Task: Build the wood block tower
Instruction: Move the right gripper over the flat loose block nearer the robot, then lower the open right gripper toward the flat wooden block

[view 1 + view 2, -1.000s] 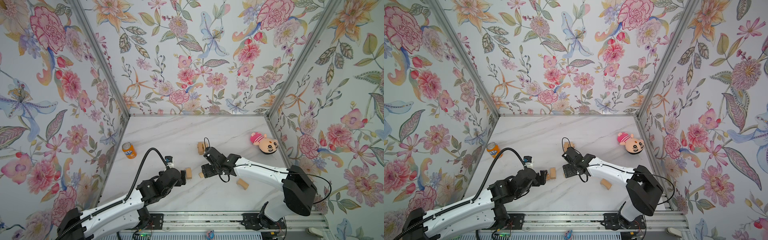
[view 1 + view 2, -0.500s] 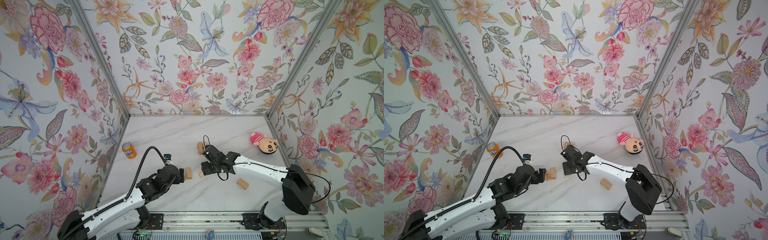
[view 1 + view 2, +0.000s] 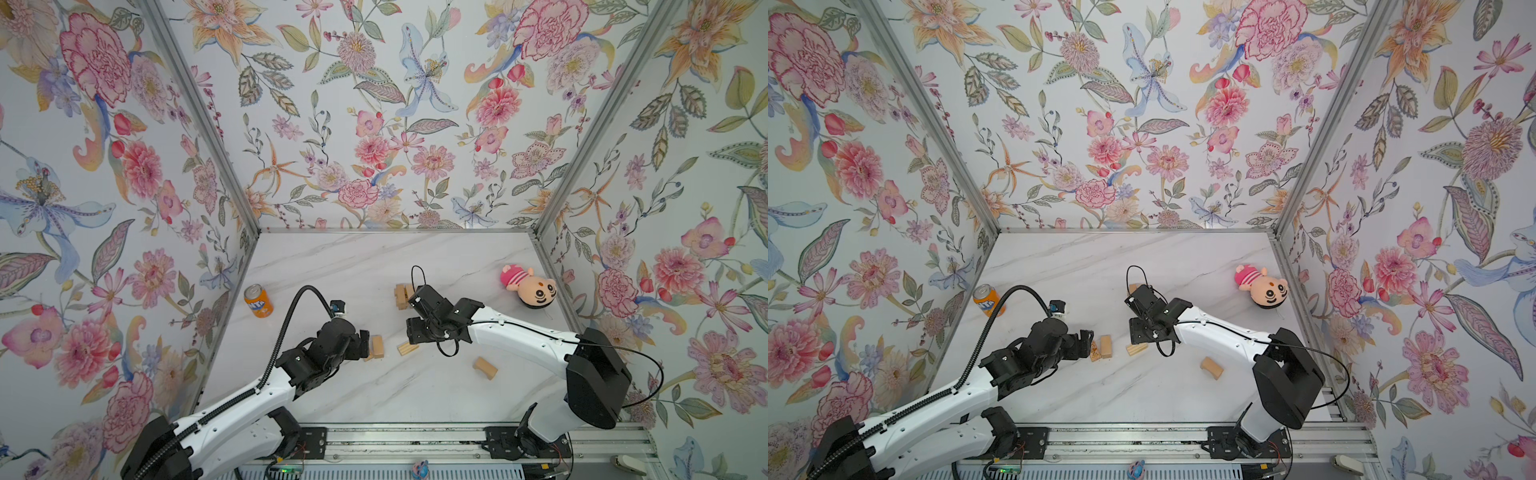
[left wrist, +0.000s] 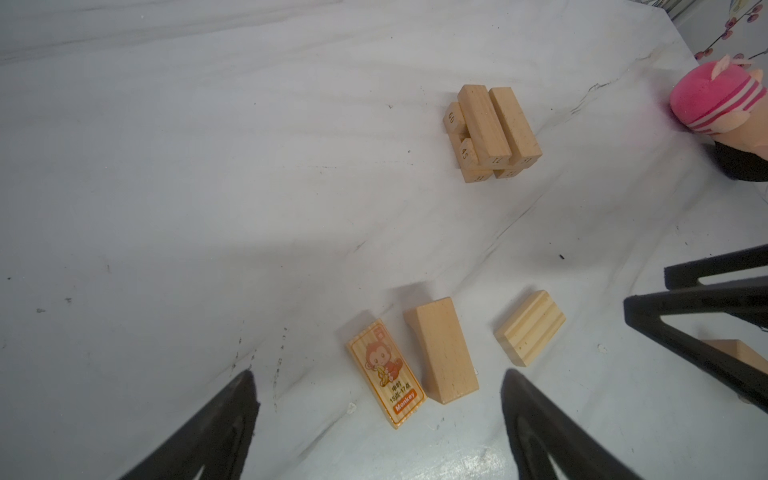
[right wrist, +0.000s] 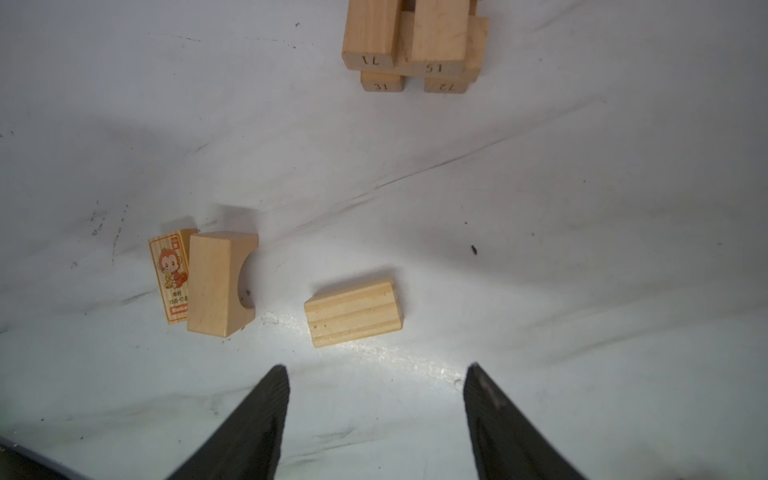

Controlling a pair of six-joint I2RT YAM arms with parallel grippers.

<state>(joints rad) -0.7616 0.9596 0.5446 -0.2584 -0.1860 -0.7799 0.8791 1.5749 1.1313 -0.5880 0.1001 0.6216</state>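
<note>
The tower (image 3: pixel 401 296) (image 3: pixel 1133 288) (image 4: pixel 492 133) (image 5: pixel 415 45) is a low stack of pale wood blocks in crossed layers at mid table. In front of it three loose blocks lie in a row. They are a monkey-print block (image 4: pixel 386 372) (image 5: pixel 169 279), a curved block (image 3: pixel 377 345) (image 4: pixel 442 349) (image 5: pixel 216 282) and a ridged block (image 3: pixel 405 348) (image 3: pixel 1137 349) (image 4: pixel 530 327) (image 5: pixel 353 313). My left gripper (image 3: pixel 365 343) (image 4: pixel 379 374) is open, low over the print and curved blocks. Above the ridged block hovers my right gripper (image 3: pixel 415 332) (image 5: pixel 378 366), open and empty.
Another curved wood block (image 3: pixel 485 368) (image 3: pixel 1211 368) lies alone toward the front right. An orange soda can (image 3: pixel 258 301) stands by the left wall. A pink-hatted plush doll (image 3: pixel 528 286) (image 4: pixel 719 104) lies at the back right. Floral walls close in three sides.
The right arm has edged slightly up and back. The left arm has moved back a little. No block has moved.
</note>
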